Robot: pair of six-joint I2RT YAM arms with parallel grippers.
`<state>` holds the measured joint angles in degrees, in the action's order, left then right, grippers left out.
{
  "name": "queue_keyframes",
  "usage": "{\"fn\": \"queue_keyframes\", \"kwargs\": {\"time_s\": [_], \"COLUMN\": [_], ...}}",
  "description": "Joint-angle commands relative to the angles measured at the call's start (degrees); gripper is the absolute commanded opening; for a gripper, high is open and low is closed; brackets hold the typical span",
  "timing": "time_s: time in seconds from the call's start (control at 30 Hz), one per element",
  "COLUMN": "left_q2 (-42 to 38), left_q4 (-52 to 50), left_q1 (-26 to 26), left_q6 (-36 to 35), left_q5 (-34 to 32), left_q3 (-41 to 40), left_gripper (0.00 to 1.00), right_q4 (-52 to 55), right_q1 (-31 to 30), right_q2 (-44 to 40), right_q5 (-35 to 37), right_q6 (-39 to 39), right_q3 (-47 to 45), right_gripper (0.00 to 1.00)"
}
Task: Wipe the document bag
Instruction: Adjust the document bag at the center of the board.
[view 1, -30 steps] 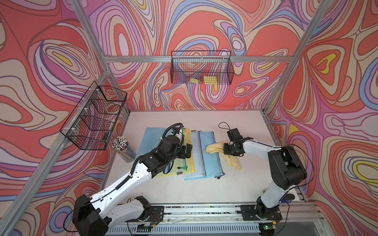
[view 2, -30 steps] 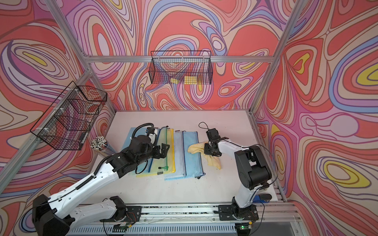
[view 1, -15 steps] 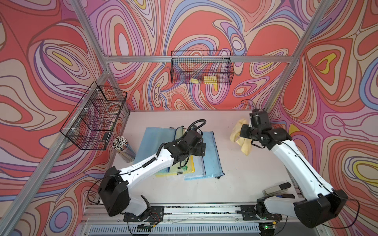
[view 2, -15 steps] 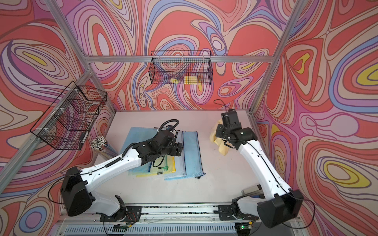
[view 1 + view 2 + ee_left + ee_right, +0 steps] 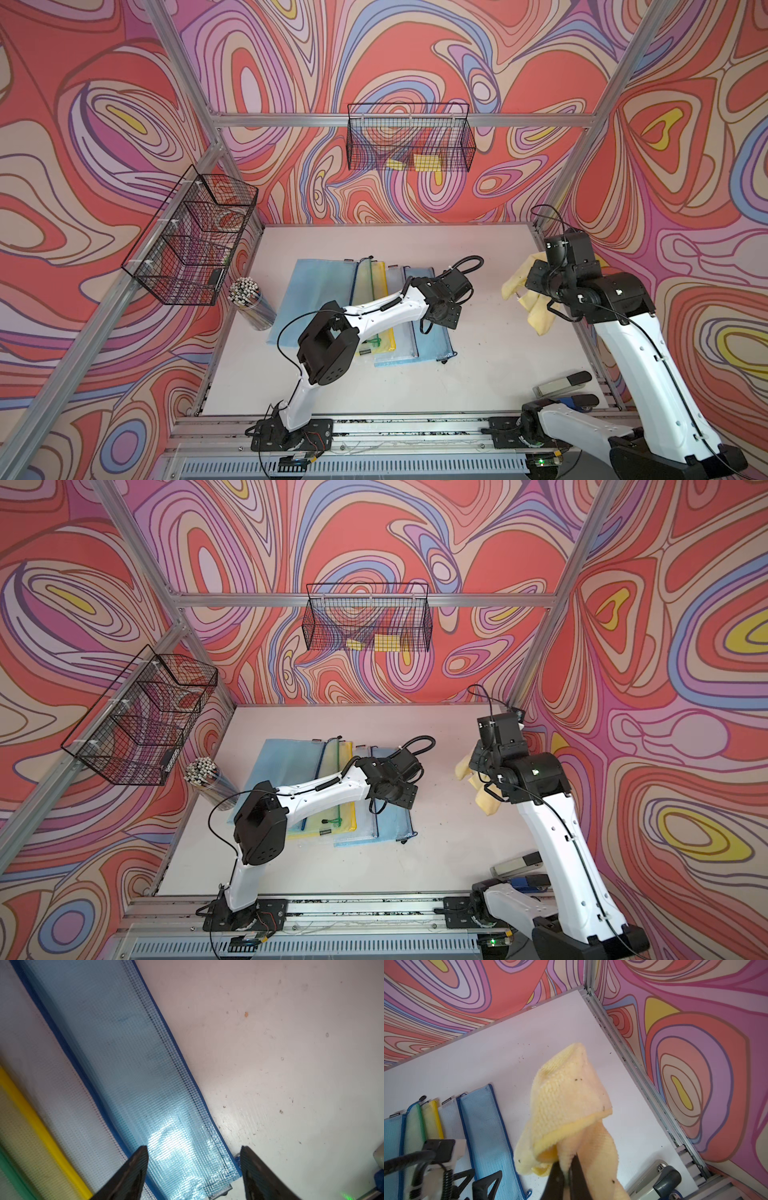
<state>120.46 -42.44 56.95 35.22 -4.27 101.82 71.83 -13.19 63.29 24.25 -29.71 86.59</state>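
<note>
Our right gripper is clenched on a yellow cloth. The cloth hangs in folds above the right side of the table, well apart from the bags.

Our left gripper has its jaws apart and grasps nothing. It is low over the right long edge of the blue document bag, with one finger above the mesh and the other above the bare surface. It does not touch the bag.

This bag lies flat in the middle of the table, at the right end of an overlapping row. Left of it come a clear bag, a yellow bag, a green-edged bag and a larger blue bag.

At the left edge stands a clear cup full of white-tipped sticks. Above it a wire basket with compartments hangs on the left wall; what is in it we cannot make out. A second wire basket on the far wall holds yellow pieces.

The table is white with dark specks. The walls carry swirls of red, purple and yellow between aluminium posts.
</note>
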Motion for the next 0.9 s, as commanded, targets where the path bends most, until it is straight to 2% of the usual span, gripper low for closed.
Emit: {"fn": "queue_keyframes", "kwargs": {"time_s": [0.0,0.27,0.37,0.73,0.87], "left_q2": [3.03,12.19,13.77,18.55,19.62], "left_q4": [-6.82,-15.11,-14.97,-15.45,-15.21], "left_q1": [0.53,0.8,0.8,0.8,0.8], "left_q6": [3.77,6.66,7.43,8.81,8.55], "left_q5": [1.41,-0.36,-0.38,-0.85,-0.03], "left_q3": [4.86,14.59,15.58,19.12,19.29], "left_gripper": [0.73,0.69,0.63,0.57,0.41], "right_q4": [3.6,5.48,6.27,9.07,9.37], "right_q1": [0.06,0.06,0.09,0.09,0.09], "right_q2": [-2.08,-2.99,-3.58,-5.35,-5.83], "right_q5": [2.52,3.14,3.6,4.49,4.67], "right_q6": [-1.27,-1.62,-1.75,-1.66,-1.82], "right_q3": [1.23,1.76,2.69,4.97,5.46], "right_gripper": [0.0,0.0,0.0,0.0,0.0]}}
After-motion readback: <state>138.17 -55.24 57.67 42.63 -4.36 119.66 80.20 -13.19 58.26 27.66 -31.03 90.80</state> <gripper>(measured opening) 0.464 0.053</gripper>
